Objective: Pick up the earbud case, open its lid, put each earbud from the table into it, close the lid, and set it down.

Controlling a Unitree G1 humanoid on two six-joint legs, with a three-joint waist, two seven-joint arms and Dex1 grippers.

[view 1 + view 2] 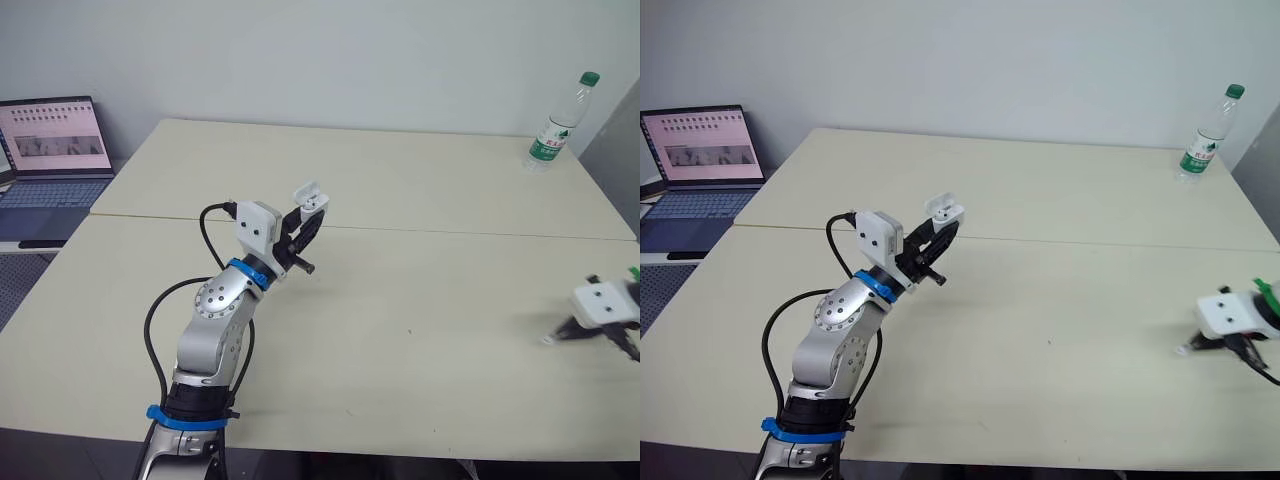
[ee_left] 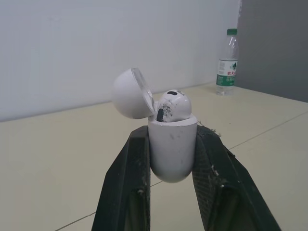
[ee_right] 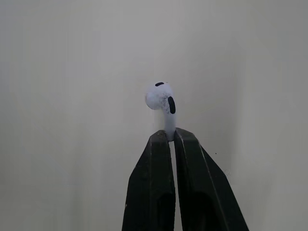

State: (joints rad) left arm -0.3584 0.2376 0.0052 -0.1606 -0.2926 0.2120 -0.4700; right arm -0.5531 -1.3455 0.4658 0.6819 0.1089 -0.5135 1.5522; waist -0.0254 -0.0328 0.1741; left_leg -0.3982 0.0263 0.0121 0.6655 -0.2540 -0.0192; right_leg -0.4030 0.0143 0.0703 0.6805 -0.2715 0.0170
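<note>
Left wrist view: left hand [image 2: 172,134] clamps the earbud case [image 2: 172,161] upright above the surface [image 1: 420,300], lid [image 2: 127,94] open to receive, one earbud [image 2: 174,106] already seated; right hand [image 3: 168,135] pinches the second earbud [image 3: 161,98] by its stem, leaving the head free for insertion.
</note>
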